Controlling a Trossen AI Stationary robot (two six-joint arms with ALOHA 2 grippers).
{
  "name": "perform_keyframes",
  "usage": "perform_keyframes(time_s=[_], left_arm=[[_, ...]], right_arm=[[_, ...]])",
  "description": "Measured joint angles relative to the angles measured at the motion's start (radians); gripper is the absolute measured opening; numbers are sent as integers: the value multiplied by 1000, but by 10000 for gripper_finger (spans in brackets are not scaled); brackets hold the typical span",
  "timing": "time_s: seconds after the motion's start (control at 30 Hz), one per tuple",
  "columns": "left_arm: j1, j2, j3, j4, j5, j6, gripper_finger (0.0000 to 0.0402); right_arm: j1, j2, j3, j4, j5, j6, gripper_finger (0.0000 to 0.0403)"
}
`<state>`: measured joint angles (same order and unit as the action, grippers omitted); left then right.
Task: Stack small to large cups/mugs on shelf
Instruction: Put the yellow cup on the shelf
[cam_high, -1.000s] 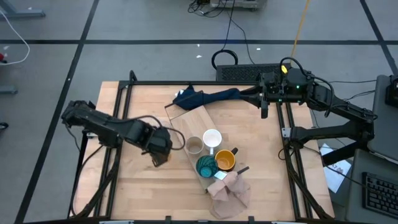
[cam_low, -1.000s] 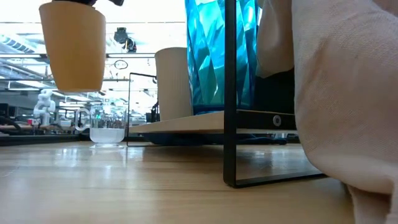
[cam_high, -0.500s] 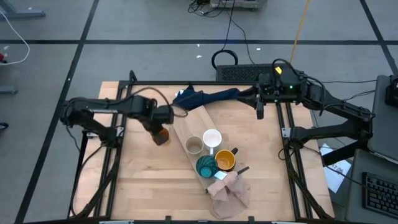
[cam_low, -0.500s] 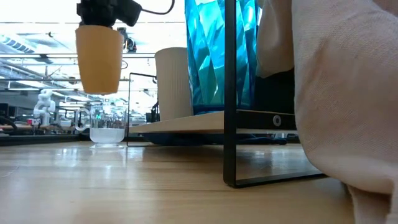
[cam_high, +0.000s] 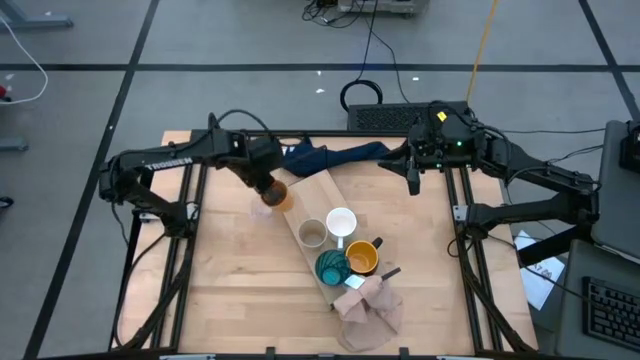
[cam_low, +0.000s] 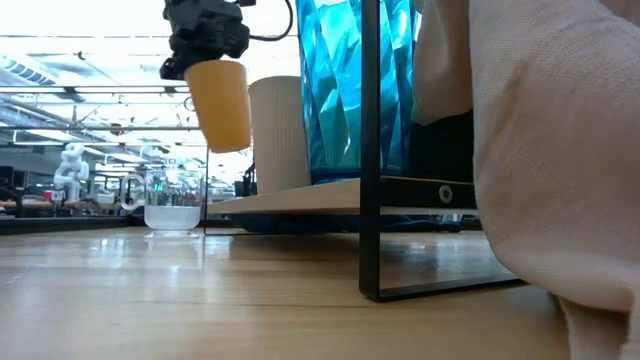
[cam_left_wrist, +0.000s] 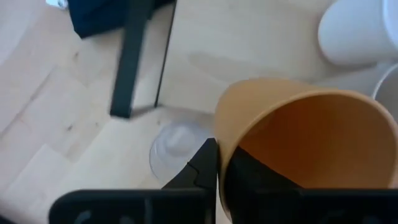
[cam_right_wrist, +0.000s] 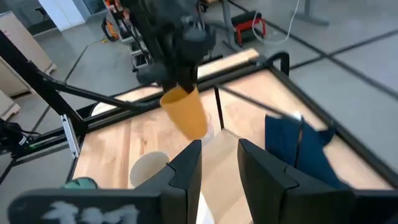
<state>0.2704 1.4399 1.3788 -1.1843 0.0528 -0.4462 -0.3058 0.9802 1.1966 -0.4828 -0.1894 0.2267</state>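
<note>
Glass cup (cam_high: 262, 207) below held orange cup (cam_high: 275, 194)

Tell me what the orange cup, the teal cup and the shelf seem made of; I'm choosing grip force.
Orange cup, held by the left gripper: probably matte plastic, judging by its thin wall and even colour. Teal cup: likely glossy translucent plastic or glass, with light showing through its facets. Shelf: pale unfinished-looking wood with visible grain.

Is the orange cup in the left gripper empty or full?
Empty: the left wrist view looks into the orange cup, held by the left gripper, showing only bare inner wall.
</note>
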Motion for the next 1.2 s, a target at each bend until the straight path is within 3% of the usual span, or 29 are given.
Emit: perform_keyframes(time_s=[0.17,0.37,0.57,0.8,1.2], left_arm=[[41,1,0,63,26,4,6],[57,40,1,154,46,-27,20],[56,96,1,238,88,-25,7],[62,125,1,151,93,-7,8],[97,132,46,66,28,-133,6]], right_arm=[[11,-1,-62,51,-77,39,96],[52,-5,-127,178,-79,50,96],[53,-5,-139,179,-77,50,96],[53,-5,-139,179,-76,50,96],[53,-5,-139,179,-74,46,96]])
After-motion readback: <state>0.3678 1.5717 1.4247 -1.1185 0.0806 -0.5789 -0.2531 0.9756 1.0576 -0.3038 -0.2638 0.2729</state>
